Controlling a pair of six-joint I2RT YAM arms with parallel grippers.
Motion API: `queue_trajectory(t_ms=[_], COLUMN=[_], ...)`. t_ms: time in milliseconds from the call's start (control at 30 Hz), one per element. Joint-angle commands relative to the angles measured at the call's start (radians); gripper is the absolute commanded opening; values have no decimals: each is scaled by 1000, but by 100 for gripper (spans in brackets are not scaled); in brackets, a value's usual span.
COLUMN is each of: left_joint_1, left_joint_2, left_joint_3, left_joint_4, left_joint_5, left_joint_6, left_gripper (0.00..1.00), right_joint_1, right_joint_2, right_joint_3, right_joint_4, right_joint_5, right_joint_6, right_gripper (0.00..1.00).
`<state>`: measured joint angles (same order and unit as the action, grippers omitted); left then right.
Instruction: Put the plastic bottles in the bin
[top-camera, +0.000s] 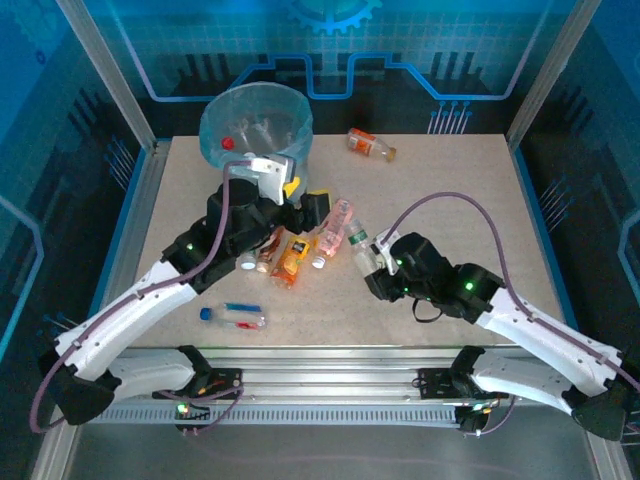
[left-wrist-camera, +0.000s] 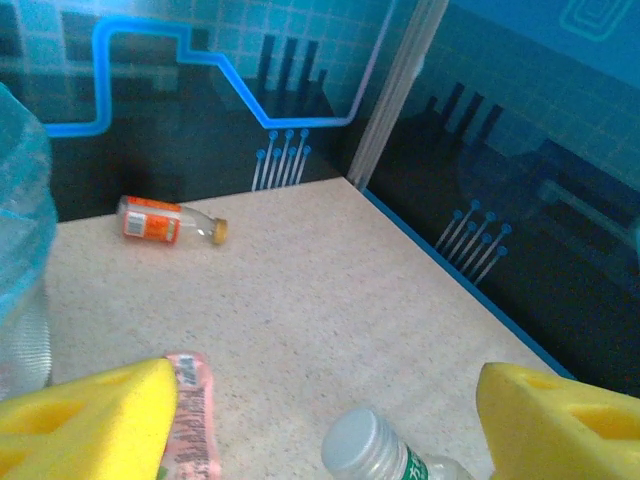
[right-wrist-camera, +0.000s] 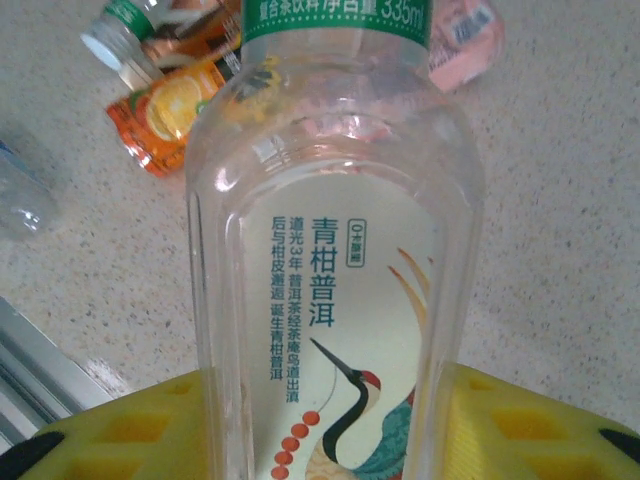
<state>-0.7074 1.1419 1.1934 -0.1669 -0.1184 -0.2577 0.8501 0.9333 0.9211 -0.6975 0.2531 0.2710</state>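
The table's (top-camera: 470, 190) right half lies open to its edge; the bin (top-camera: 256, 118) stands far-left. My left gripper (left-wrist-camera: 328, 405) gapes wide, empty. My right gripper (right-wrist-camera: 330, 430) clamps 1 green-label bottle (right-wrist-camera: 330, 250) mid-table, long axis running far-left, cap leading.

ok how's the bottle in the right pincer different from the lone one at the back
The green-label bottle is held in the right pincer; the orange-label bottle lies loose on the table. One wears a green-banded crane label, the other an orange label. Both are clear plastic.
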Motion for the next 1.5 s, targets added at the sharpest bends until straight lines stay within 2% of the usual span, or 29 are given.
queue_trajectory(t_ms=[0, 300, 700, 1000, 1333, 1467], left_joint_1=[15, 39, 53, 59, 69, 73], left_joint_2=[29, 105, 153, 160, 163, 164], left_joint_3=[60, 131, 165, 173, 158, 172], left_joint_4=[-51, -83, -43, -50, -25, -26], left_joint_5=[111, 251, 341, 348, 371, 369], left_joint_6=[-64, -127, -172, -180, -181, -169], left_gripper=[80, 81, 80, 75, 46, 43], right_joint_1=[12, 12, 11, 12, 11, 12], right_joint_2=[-32, -39, -8, -6, 7, 16], right_joint_3=[47, 71, 130, 131, 136, 142], right_joint_4=[36, 140, 228, 284, 280, 286], right_joint_5=[-8, -15, -23, -42, -49, -37], right_joint_6=[-39, -89, -151, -168, -167, -159], right_gripper=[48, 48, 47, 47, 47, 53])
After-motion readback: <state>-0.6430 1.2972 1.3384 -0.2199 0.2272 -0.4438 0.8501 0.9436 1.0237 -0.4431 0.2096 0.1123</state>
